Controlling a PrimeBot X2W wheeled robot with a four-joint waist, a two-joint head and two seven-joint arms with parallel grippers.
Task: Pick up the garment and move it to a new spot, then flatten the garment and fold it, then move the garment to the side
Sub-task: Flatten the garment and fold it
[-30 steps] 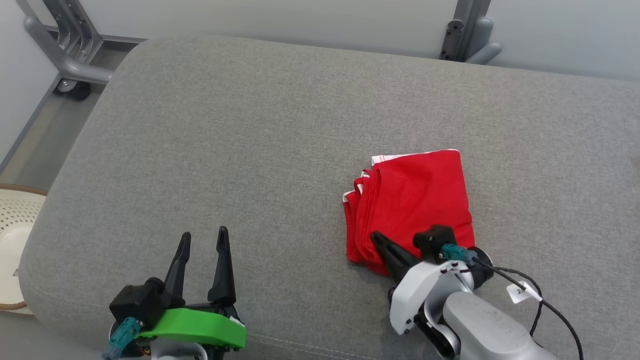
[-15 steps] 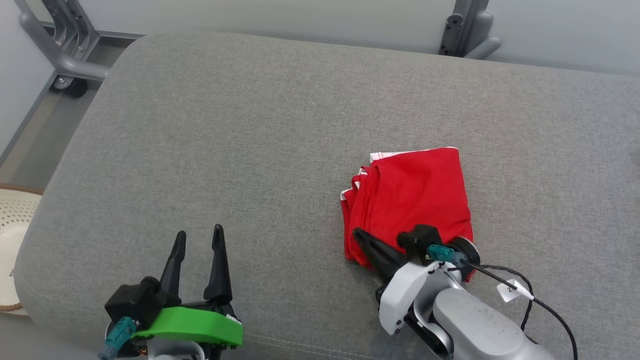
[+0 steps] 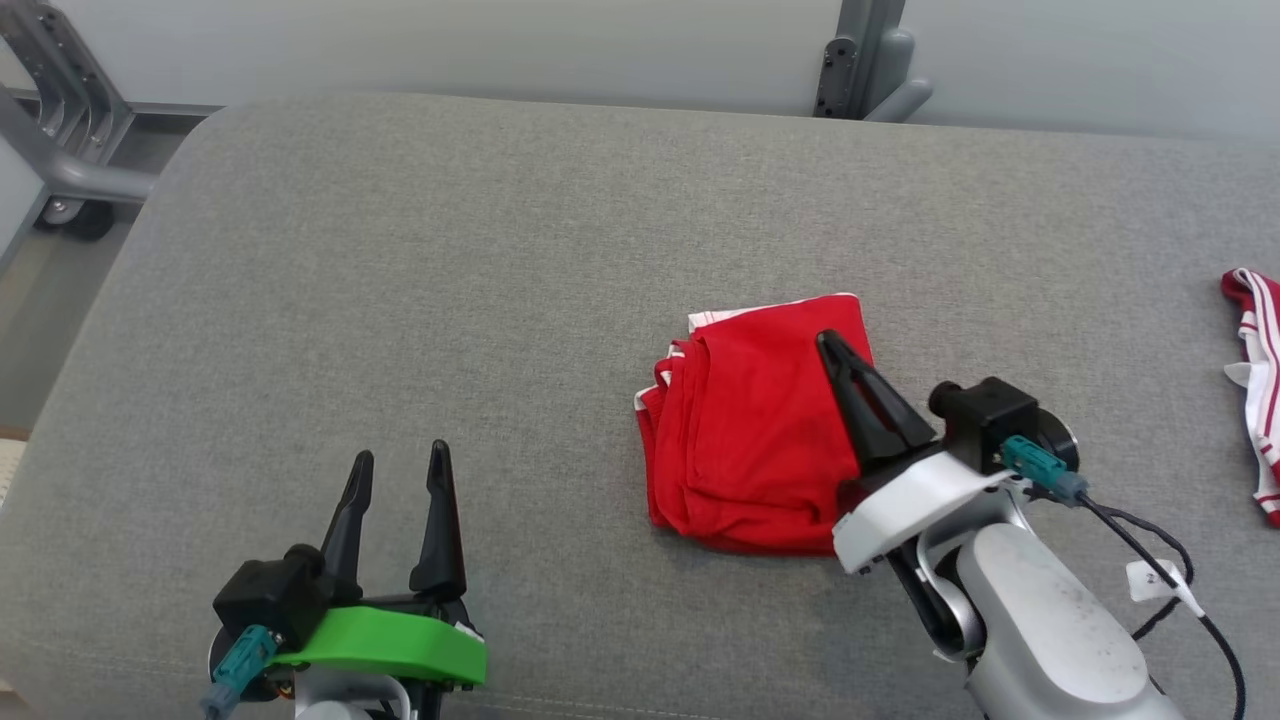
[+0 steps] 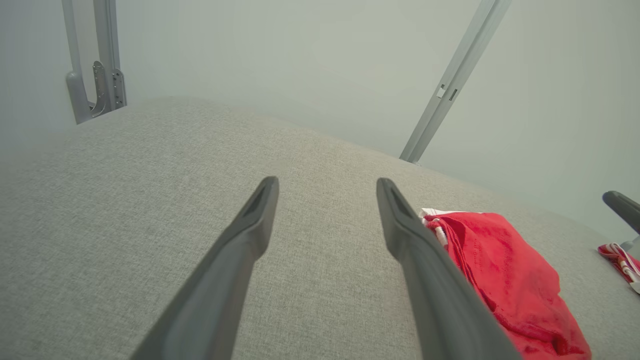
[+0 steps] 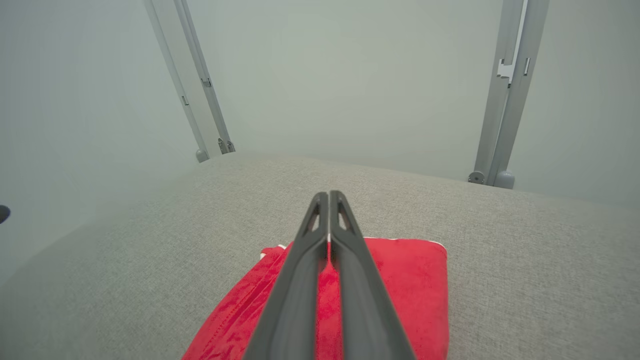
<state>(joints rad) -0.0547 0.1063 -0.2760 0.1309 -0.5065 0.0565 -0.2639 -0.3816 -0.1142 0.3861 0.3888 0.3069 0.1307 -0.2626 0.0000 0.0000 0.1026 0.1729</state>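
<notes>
two dark fingers of my right gripper (image 3: pixel 824 340) are pressed together with nothing between them, reaching over the right part of the folded red garment (image 3: pixel 740 440). the garment lies right of the middle of the grey cushion (image 3: pixel 450 250), nearer its front edge. my left gripper (image 3: pixel 400 455) stands open near the front left corner, well apart from the garment. a red-and-white striped cloth (image 3: pixel 1255 390) lies further toward the cushion's right edge. the white tag (image 3: pixel 1152 582) on my right arm's cable is too small to read.
</notes>
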